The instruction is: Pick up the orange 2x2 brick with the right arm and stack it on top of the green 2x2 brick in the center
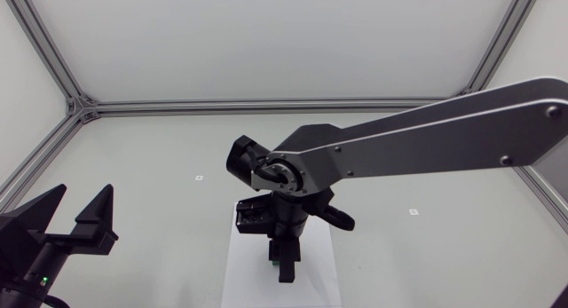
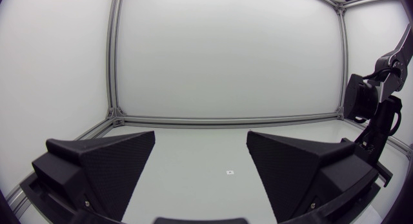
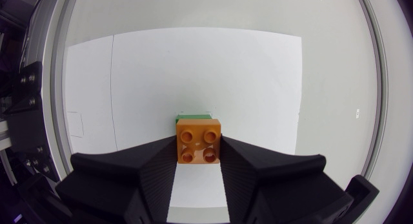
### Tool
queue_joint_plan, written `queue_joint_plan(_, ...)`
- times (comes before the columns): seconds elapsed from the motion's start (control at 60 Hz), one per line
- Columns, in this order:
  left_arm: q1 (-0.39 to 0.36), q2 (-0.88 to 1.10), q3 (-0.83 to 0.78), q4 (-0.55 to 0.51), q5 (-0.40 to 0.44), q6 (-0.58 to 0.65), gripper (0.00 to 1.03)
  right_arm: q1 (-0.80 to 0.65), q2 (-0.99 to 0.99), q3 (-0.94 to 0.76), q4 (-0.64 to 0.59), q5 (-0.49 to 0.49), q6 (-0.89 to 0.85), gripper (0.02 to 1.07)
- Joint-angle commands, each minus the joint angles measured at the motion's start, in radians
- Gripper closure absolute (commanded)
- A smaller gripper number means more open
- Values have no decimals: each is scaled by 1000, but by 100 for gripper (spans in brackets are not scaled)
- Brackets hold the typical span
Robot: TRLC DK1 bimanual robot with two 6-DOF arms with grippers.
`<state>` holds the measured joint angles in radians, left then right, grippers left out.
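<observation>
In the right wrist view the orange 2x2 brick [image 3: 199, 141] sits studs-up between the fingers of my right gripper [image 3: 199, 153], which is shut on it from both sides. A sliver of the green 2x2 brick [image 3: 195, 115] shows just beyond and under the orange one; whether the two touch I cannot tell. From the head view my right gripper [image 1: 286, 262] points down over the white sheet [image 1: 244, 272], a bit of the green brick [image 1: 276, 264] peeking out beside it and the orange brick hidden. My left gripper [image 1: 80, 217] [image 2: 201, 161] stands open at the left, holding nothing.
The white paper sheet [image 3: 193, 69] lies under the bricks at the table's centre. My right arm's long grey link [image 1: 426, 139] crosses from the right edge. Small markers [image 1: 200, 177] [image 1: 413, 211] dot the table. An aluminium frame [image 1: 266, 104] rims the far side.
</observation>
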<state>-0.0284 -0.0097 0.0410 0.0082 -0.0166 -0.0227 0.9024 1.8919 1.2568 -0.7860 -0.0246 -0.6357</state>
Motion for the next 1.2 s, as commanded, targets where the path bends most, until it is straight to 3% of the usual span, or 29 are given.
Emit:
queue_joint_plan(0.0, -1, -4, -41, -11, 3, 6, 4, 7, 33, -23, -6, 3, -5, 101)
queue_joint_plan(1.183, -1, -4, -41, -11, 3, 6, 4, 12, 10, -59, -12, 2, 14, 101)
